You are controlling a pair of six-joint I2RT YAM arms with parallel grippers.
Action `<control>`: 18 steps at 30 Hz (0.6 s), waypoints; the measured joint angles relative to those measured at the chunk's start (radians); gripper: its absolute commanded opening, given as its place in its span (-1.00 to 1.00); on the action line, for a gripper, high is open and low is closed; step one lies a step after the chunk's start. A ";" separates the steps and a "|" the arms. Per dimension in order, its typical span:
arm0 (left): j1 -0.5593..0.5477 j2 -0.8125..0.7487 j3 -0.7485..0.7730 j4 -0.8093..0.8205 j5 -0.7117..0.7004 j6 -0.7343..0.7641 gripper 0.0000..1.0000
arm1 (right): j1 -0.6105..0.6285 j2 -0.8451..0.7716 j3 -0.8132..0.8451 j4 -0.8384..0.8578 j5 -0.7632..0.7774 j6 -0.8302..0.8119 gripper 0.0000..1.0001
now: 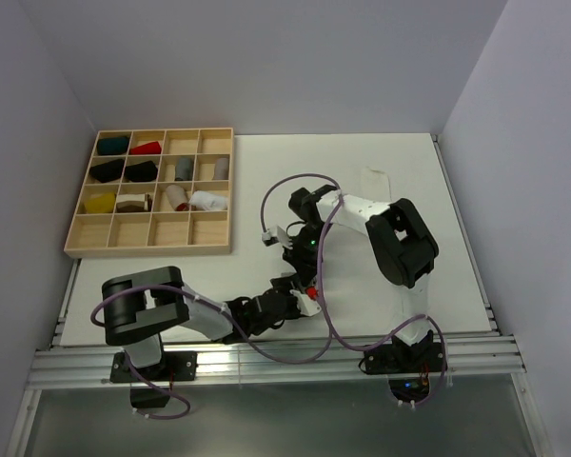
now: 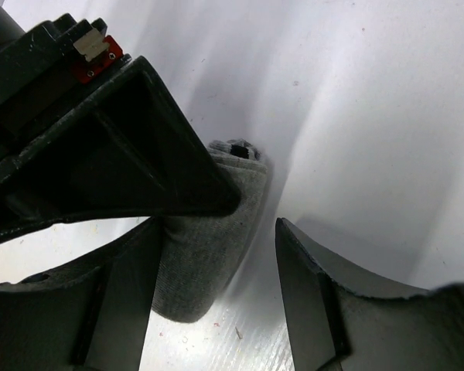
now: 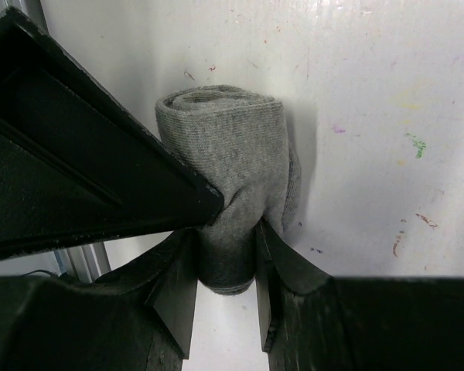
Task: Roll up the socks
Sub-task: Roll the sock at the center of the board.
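Grey knit cloth wound into a tight roll fills both wrist views: the grey sock (image 3: 230,162) rests on the white table (image 1: 409,276), toward its front, between the two arms. The right gripper (image 3: 226,255) is clenched on one end of the roll. Its two fingers press in from either side, so the cloth is pinched narrow there. The left gripper (image 2: 220,236) is spread around the same roll. One finger (image 2: 124,309) lies against the sock's side, while the other stands apart from it with bare table between, so it grasps nothing. A dark stripe shows at the roll's far end in the left wrist view. From overhead the two grippers meet tip to tip and hide the roll. The white sock (image 1: 374,181) lies flat toward the far side of the table, well apart from both grippers. A wooden tray (image 1: 147,249) of compartments sits at the far left, and several compartments hold small cloth bundles (image 1: 145,149) in red, yellow, black, green and grey.
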 measured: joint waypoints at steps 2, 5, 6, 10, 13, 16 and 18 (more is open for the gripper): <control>0.005 0.004 0.006 -0.003 0.001 0.000 0.26 | -0.002 0.002 0.000 -0.005 0.000 0.000 -0.67; 0.017 0.004 0.019 -0.023 0.014 -0.003 0.23 | -0.002 0.003 0.002 -0.010 0.001 -0.003 -0.68; 0.022 0.004 0.023 -0.030 0.020 -0.005 0.21 | -0.002 0.004 0.003 -0.012 0.001 -0.004 -0.68; 0.039 0.004 0.040 -0.062 0.042 -0.016 0.18 | -0.002 0.008 0.007 -0.018 0.000 -0.009 -0.68; 0.049 0.004 0.059 -0.099 0.058 -0.031 0.11 | -0.004 0.010 0.008 -0.027 0.001 -0.015 -0.68; 0.058 0.004 0.072 -0.125 0.075 -0.050 0.02 | -0.007 0.012 0.008 -0.038 0.003 -0.021 -0.68; 0.062 0.004 0.087 -0.151 0.088 -0.064 -0.10 | -0.008 0.013 0.008 -0.047 0.006 -0.026 -0.68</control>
